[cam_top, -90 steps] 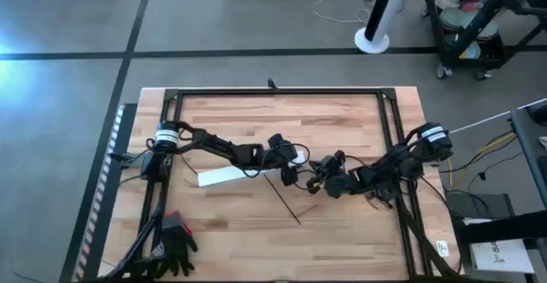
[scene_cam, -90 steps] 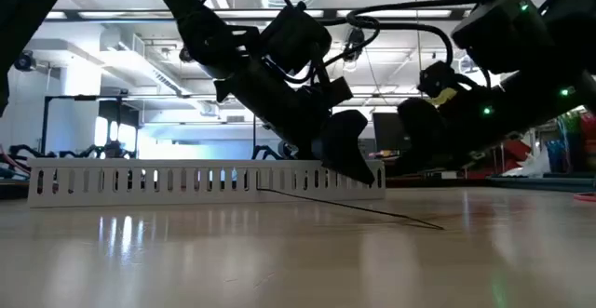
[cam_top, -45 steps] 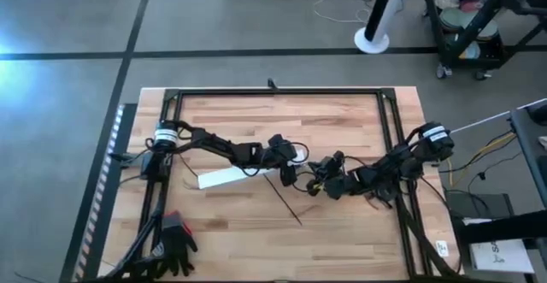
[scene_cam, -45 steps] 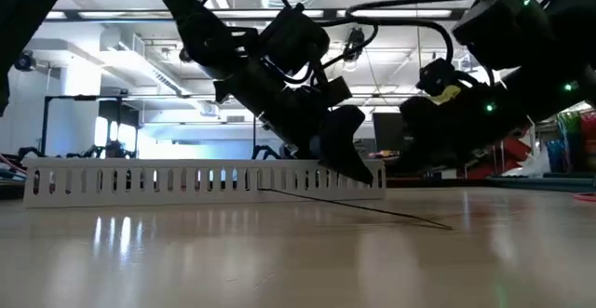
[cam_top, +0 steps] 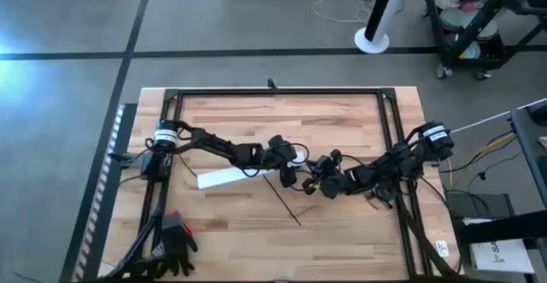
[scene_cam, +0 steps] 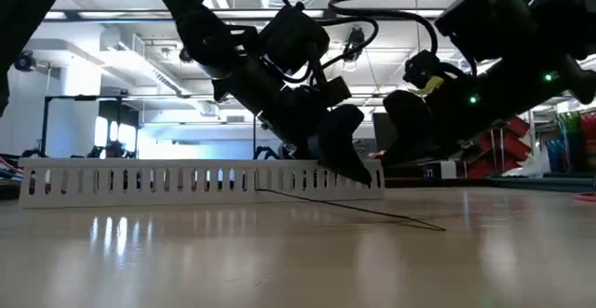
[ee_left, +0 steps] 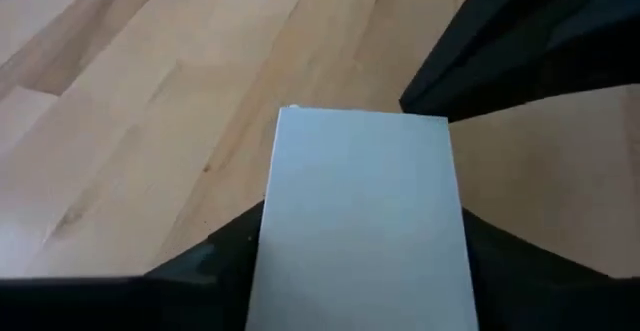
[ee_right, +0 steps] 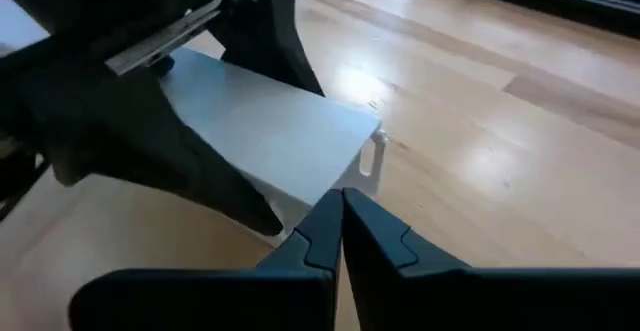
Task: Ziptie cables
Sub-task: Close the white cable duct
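Progress, as we are judging it, is slight: nothing is showing a tie looped or cinched round the cables (cam_top: 289,199), and no tie is appearing anywhere that we can make out. We are seeing the cables as a thin dark line lying bare on the table (cam_top: 342,232), running from near the end of the white slotted strip (cam_top: 224,177) toward the front edge, with neither arm touching them. We are finding the left gripper (cam_top: 287,177) low over the strip's end, its fingers straddling the strip's white face in its wrist view, though we cannot tell whether they are pinching it. We are finding the right gripper (ee_right: 341,221) just beside it, jaws pressed together with nothing between them, the tips pointing at the strip's corner. Gathering, wrapping and tightening are all, in our judgement, still waiting to be done.
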Robot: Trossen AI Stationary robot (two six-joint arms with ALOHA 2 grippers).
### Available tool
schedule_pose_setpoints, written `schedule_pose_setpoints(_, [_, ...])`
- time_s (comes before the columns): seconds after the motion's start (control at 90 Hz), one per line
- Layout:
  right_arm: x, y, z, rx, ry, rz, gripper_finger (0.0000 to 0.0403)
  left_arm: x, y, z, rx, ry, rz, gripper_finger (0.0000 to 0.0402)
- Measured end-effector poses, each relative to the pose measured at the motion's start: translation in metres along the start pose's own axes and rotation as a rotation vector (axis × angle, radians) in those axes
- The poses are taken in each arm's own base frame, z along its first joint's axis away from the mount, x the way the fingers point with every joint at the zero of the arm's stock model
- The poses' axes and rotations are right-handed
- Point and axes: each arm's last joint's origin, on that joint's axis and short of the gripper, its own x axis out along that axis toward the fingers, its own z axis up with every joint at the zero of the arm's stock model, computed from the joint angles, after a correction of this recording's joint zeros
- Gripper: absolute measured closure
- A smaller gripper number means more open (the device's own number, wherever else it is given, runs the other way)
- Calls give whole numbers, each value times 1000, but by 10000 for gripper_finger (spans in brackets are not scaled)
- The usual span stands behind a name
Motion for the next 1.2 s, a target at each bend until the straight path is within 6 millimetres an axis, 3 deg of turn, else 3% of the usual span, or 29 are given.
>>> schedule_pose_setpoints(0.267, [-2,-4,-2,59,40,-9,403,0,0,1,-10,-5,-2,169])
schedule_pose_setpoints(0.533, [-1,-2,-1,41,38,2,403,0,0,2,-16,-28,-7,193])
schedule_pose_setpoints(0.811, [-2,-6,-5,59,64,-17,403,6,4,5,-44,-67,-15,161])
schedule_pose_setpoints(1.2, [-2,-6,-6,86,69,-18,403,7,4,6,-45,-77,-21,178])
